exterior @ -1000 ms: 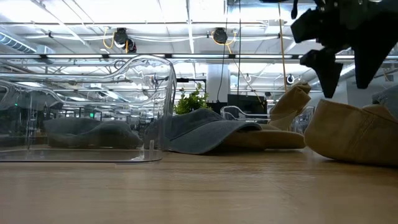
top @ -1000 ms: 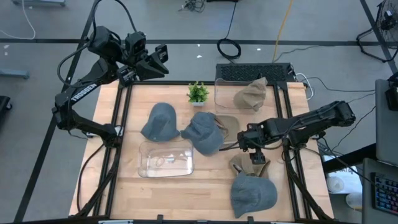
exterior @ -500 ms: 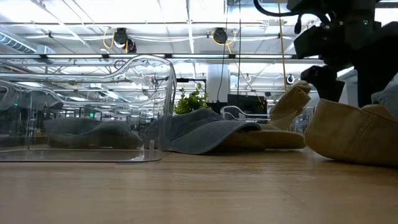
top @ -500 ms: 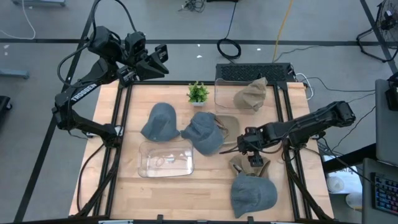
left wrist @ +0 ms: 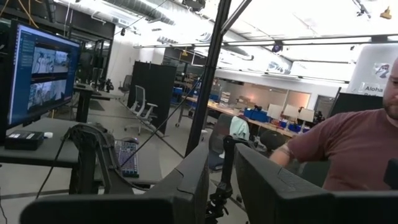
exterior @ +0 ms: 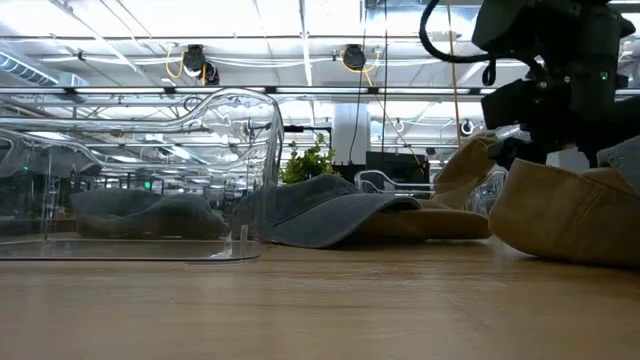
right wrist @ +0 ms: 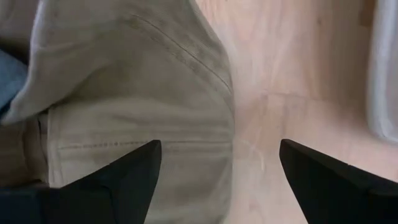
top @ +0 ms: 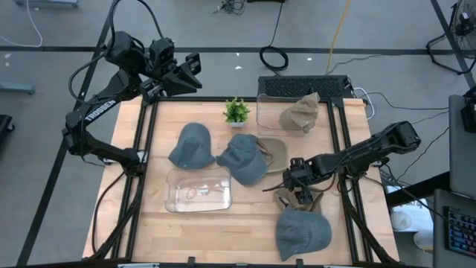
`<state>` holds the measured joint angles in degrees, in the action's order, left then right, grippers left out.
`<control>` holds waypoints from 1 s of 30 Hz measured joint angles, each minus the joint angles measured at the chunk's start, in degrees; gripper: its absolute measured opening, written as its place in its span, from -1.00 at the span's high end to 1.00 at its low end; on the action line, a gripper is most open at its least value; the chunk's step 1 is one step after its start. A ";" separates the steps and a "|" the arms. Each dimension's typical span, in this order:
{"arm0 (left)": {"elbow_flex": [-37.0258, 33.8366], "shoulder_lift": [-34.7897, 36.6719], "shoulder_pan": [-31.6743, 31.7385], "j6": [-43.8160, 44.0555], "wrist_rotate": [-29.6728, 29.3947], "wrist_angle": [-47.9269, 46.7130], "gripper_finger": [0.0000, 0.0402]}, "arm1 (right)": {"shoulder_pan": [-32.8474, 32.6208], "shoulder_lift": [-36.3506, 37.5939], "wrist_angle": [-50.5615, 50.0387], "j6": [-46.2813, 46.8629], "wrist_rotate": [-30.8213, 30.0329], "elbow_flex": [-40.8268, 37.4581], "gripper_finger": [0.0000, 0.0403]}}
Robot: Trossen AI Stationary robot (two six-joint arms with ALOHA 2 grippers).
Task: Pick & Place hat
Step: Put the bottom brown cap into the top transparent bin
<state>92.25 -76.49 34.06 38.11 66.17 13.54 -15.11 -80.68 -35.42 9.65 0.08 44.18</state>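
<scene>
Nearest the front edge of the desk [top: 245,237] lies a blue-grey cap [top: 302,232], and just behind it, touching its crown, sits the tan hat [top: 291,198] with the right gripper [top: 295,187] low over it. In the right wrist view its fingers [right wrist: 127,177] are spread wide, one over the tan fabric [right wrist: 130,106] and the other over bare wood, gripping nothing. The low view shows that gripper [exterior: 545,150] down at the hat's top [exterior: 565,212]. To the left of it on the desk is a clear plastic bin [top: 198,190], lying just in front of two more blue-grey hats: a bucket hat [top: 192,145] and a cap [top: 242,158] that overlaps a second tan cap [top: 271,149]. That pair lies close beside the right gripper on the side toward the bin. Farther back stand a small green plant [top: 237,111] and another clear bin [top: 274,113] with a tan hat [top: 300,114] in it. The left gripper [top: 192,73] hangs past the desk's far left corner, its fingers [left wrist: 193,180] a narrow gap apart and holding nothing; beyond them a person in a dark red shirt [left wrist: 348,152] sits in the room.
</scene>
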 joint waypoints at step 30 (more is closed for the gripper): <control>0.00 0.02 -0.02 -0.33 0.22 0.00 0.57 | 0.12 -3.96 4.87 -0.55 6.08 -1.36 0.89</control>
<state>92.25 -76.47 34.04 37.78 66.39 13.54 -15.00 -84.64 -30.55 9.10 6.17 42.83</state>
